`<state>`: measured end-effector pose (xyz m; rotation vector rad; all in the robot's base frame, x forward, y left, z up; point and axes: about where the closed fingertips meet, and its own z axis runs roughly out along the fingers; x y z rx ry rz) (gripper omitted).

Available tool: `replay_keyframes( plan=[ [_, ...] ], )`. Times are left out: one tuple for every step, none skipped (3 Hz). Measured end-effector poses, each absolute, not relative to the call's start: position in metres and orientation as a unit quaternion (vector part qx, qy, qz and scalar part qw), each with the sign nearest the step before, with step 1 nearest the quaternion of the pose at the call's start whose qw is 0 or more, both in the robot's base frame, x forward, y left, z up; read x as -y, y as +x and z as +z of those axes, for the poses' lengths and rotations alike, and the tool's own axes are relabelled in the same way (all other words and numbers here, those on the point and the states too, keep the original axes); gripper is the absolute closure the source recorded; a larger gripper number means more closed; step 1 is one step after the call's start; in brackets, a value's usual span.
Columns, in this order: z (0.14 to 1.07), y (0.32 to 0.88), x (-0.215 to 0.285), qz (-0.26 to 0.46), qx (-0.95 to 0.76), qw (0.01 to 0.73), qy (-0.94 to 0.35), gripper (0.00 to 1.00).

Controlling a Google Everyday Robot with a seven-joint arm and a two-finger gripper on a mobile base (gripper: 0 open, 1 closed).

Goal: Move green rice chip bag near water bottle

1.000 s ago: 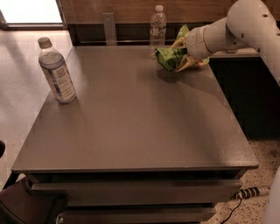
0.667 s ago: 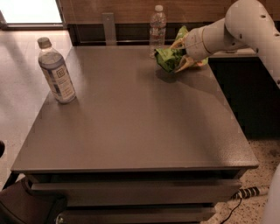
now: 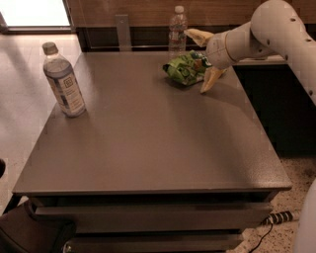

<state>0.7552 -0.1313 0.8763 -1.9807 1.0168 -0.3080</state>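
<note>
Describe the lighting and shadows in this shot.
Camera view: the bright patch at top left is blown out, the rest dim and warm; the table has a soft sheen; a shadow lies under the bag toward the far right, with the open gripper around it.

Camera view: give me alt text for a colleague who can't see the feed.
The green rice chip bag lies near the far edge of the grey table, just in front of the slim water bottle, with the gripper open around it. A wider grey-capped bottle stands at the table's left.
</note>
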Motion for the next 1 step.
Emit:
replay_keyframes(
  plan=[
    [0.8762, 0.7552, 0.1312, -0.123, -0.408, 0.432, -0.795, 0.0]
  ],
)
